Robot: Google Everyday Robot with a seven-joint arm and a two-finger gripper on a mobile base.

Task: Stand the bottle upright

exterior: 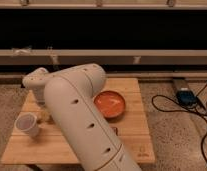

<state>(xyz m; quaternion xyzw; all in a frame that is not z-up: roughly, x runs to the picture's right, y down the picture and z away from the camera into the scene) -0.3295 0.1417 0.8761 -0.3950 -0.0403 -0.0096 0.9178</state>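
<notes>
Robot arm [79, 117], a thick cream-white segmented limb with small dark holes, fills the middle of the camera view and reaches down to the left part of a pale wooden slatted table [132, 145]. Its gripper [43, 111] sits low behind the arm's wrist, near the table's left side, mostly hidden; whether the fingers are spread or pinching anything cannot be told. The bottle cannot be made out; only a small pale shape shows by the wrist just right of the cup. A white paper cup [27, 124] stands upright near the table's left edge, just beside the arm. A round orange-red bowl [110, 104] rests right of the arm, near the table's middle. On the speckled floor [172, 145] to the right lie black cables [169, 106] and a dark box with a blue top [185, 96].
</notes>
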